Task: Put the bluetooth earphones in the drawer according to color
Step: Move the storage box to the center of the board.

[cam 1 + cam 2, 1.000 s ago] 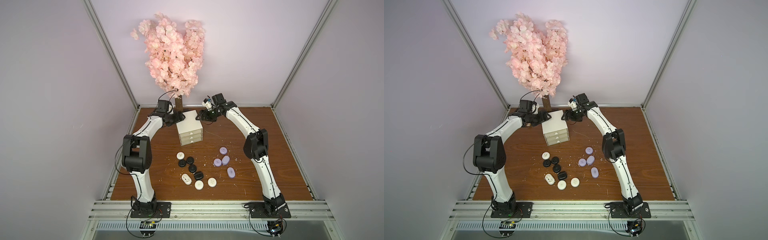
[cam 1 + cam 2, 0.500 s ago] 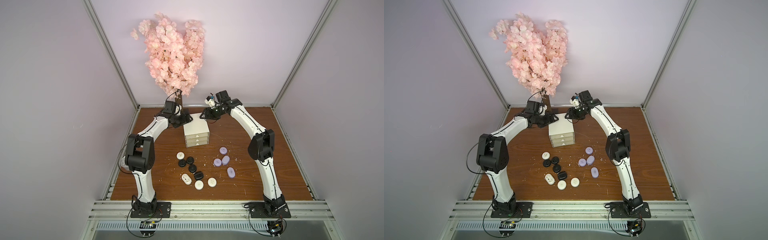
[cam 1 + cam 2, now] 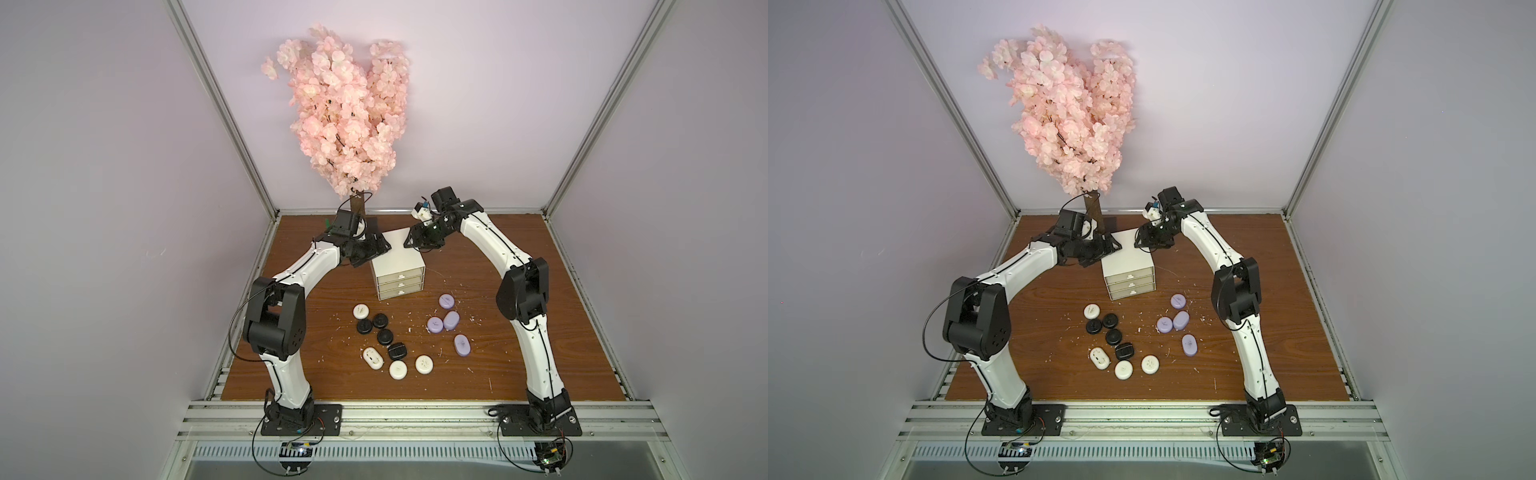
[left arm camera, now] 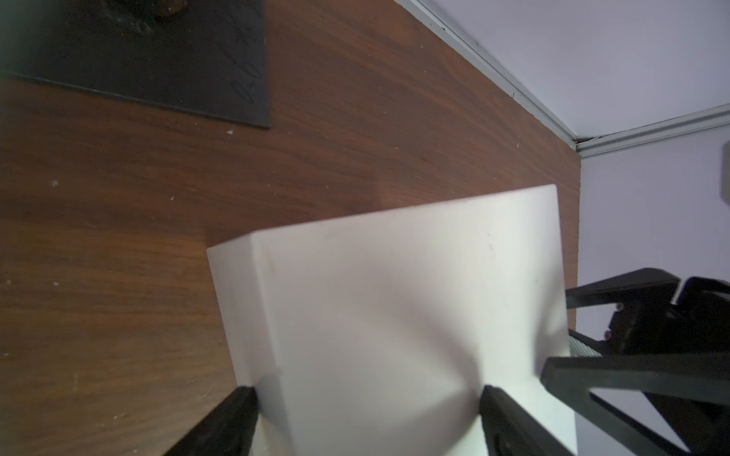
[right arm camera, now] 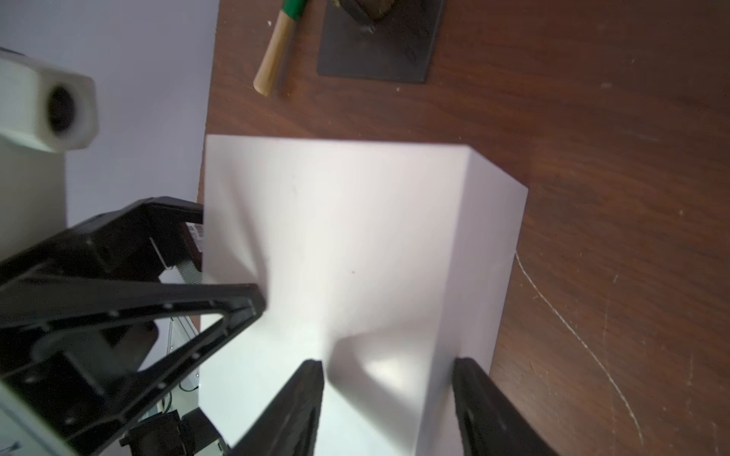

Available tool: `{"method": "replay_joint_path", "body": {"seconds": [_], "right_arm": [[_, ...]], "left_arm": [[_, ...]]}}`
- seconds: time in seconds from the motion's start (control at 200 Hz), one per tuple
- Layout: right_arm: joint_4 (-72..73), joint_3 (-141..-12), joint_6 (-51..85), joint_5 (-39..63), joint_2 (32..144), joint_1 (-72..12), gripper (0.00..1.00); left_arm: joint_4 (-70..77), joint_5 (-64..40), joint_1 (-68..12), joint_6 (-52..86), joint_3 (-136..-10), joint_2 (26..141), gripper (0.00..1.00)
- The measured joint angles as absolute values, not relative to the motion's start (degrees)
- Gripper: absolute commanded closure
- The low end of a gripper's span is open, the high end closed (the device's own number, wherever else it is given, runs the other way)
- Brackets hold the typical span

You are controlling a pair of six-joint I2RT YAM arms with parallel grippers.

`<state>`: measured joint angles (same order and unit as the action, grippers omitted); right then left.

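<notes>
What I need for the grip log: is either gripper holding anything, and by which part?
None of the earphones is held. The left gripper and the right gripper each straddle a rear corner of the drawer; clamping cannot be told.

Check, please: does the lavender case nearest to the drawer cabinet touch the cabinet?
Apart. Both top views show bare wood between the lavender case and the drawer cabinet.

Drawer (image 4: 395,316) fronts out of sight in both wrist views; left tool (image 4: 367,395) fingers partly beyond the frame edge
</notes>
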<state>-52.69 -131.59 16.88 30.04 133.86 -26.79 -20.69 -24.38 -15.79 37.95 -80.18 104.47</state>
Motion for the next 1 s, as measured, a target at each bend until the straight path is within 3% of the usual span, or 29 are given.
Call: {"method": "replay_joint_path", "body": {"seconds": [0.385, 0.596, 0.756, 0.866, 0.996], "right_arm": [[-54.3, -132.2, 16.4, 29.9, 133.5, -26.0, 0.49], [-56.1, -136.0, 17.1, 27.8, 133.5, -25.0, 0.32], [-56.2, -138.1, 19.7, 23.4, 132.4, -23.8, 0.29], [-53.3, -130.0, 22.8, 19.6, 126.7, -23.0, 0.3], [-43.9, -108.8, 29.4, 17.1, 112.2, -22.0, 0.31]], "left_arm": [[-21.1, -21.8, -17.9, 40.7, -79.7, 103.6, 0.07], [-21.6, -21.8, -18.2, 41.1, -79.6, 103.5, 0.05], [-22.1, -21.9, -18.3, 41.1, -79.7, 103.5, 0.03], [-23.5, -22.0, -18.4, 41.0, -80.4, 103.5, 0.01], [-26.3, -21.9, -18.6, 40.0, -81.4, 103.5, 0.01]]}}
